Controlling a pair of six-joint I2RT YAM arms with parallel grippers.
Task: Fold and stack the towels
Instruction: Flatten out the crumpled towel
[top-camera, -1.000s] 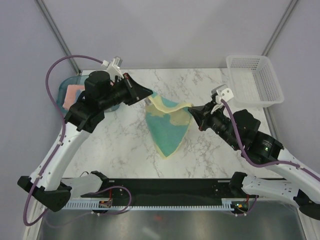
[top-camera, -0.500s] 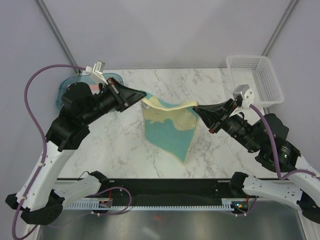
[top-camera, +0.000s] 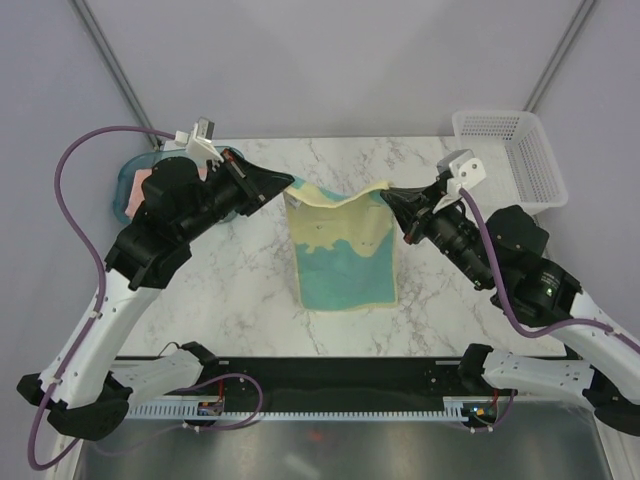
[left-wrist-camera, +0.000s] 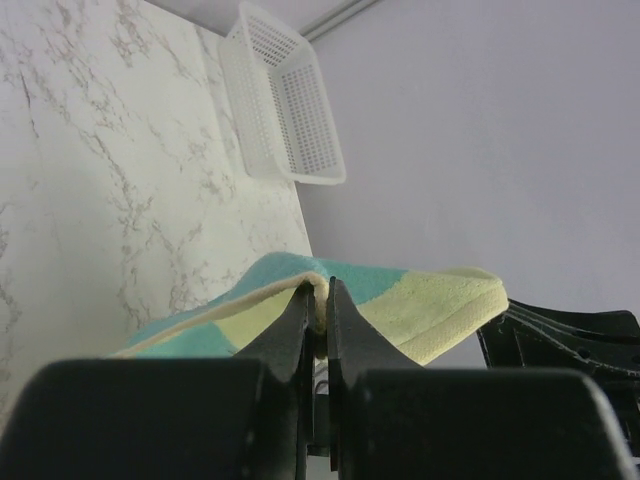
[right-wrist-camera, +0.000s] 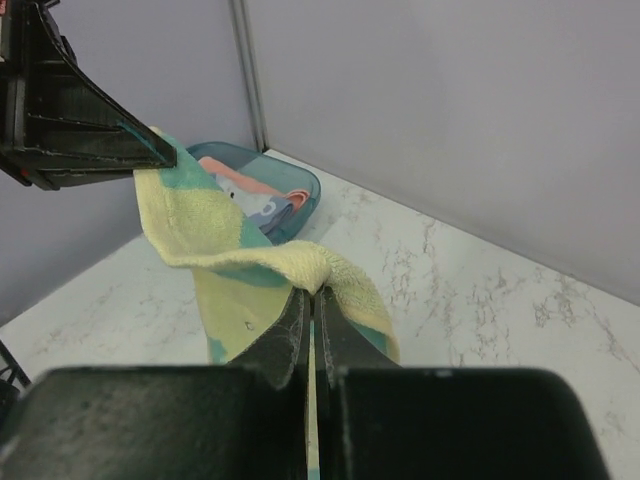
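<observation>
The pale yellow towel with a teal panel (top-camera: 342, 250) hangs spread between both grippers above the table's middle, its lower edge near the marble. My left gripper (top-camera: 290, 187) is shut on its upper left corner (left-wrist-camera: 318, 300). My right gripper (top-camera: 386, 194) is shut on its upper right corner (right-wrist-camera: 318, 272). The salmon-pink towel (top-camera: 142, 186) lies in the teal tray (top-camera: 124, 180) at the far left, mostly hidden by my left arm. In the right wrist view the tray (right-wrist-camera: 300, 185) holds the salmon-pink towel (right-wrist-camera: 258, 187) with the light blue towel (right-wrist-camera: 256, 208) beside it.
A white mesh basket (top-camera: 508, 160) stands at the far right corner and also shows in the left wrist view (left-wrist-camera: 285, 105). The marble table (top-camera: 240, 300) lies beneath the hanging towel. Grey walls close in the back and sides.
Both grippers have moved up a little, pulling the towel's top edge taut. The towel has gone from a hanging point to a flat rectangle.
</observation>
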